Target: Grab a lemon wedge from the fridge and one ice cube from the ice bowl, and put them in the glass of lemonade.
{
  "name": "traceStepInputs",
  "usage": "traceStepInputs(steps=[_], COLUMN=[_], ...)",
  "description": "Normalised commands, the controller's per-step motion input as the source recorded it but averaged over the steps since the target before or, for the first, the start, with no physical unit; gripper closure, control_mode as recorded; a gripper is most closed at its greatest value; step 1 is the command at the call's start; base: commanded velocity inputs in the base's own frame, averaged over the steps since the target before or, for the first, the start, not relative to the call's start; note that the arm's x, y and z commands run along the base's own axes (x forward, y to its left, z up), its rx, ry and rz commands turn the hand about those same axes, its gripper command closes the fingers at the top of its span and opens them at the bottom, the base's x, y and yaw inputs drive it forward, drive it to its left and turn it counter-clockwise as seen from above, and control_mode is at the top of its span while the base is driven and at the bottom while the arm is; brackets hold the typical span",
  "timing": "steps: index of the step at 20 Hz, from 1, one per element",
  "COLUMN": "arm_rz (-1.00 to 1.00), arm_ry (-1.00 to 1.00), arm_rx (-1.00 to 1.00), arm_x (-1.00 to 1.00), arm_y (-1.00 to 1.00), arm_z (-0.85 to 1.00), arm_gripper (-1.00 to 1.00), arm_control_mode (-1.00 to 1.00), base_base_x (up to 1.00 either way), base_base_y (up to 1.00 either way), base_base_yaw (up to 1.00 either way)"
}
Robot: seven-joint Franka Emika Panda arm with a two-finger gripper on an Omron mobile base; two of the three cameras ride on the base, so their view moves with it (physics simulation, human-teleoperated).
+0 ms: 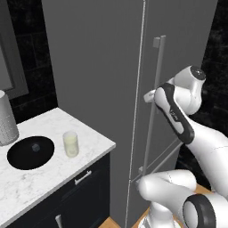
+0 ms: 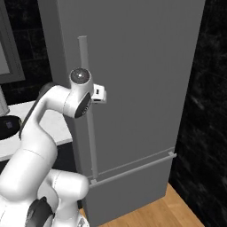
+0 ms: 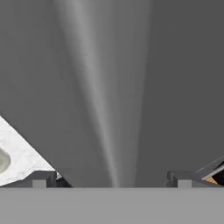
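Note:
The tall grey fridge (image 1: pixel 93 67) stands with its door closed, so the lemon wedge is hidden. My gripper (image 1: pixel 149 95) is up against the long vertical handle (image 1: pixel 156 98), roughly halfway up it. In the hand view my gripper (image 3: pixel 111 179) is open, and the handle (image 3: pixel 103 113) runs between the two fingertips (image 3: pixel 41 179) with nothing gripped. On the marble counter (image 1: pixel 49 178) to the left, the glass of lemonade (image 1: pixel 70 143) stands beside the black ice bowl (image 1: pixel 20 158). A small ice cube (image 1: pixel 35 146) lies in that bowl.
A white paper towel roll (image 1: pixel 5 118) stands behind the bowl at the counter's left. Dark drawers (image 1: pixel 82 182) sit under the counter. A horizontal bar handle (image 2: pixel 133 168) crosses the fridge's lower drawer. Black tiled wall (image 2: pixel 208 111) flanks the fridge on the right, with wooden floor (image 2: pixel 164 213) below.

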Motion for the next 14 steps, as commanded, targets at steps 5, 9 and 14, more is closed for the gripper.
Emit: traceStepInputs(steps=[5,9,14], arm_rz=[0.00,0.02,0.08], arm_ry=[0.00,0.01,-0.03], arm_rx=[0.00,0.00,0.01], arm_x=[0.64,0.62,0.56], arm_y=[0.02,-0.17,-0.08], arm_z=[-0.17,-0.24,-0.41], arm_gripper=[-1.00,-1.00,-1.00], arm_control_mode=[-1.00,-1.00,-1.00], base_base_x=[0.00,0.00,0.00], base_base_y=[0.00,0.00,0.00], base_base_yaw=[0.00,0.00,0.00])
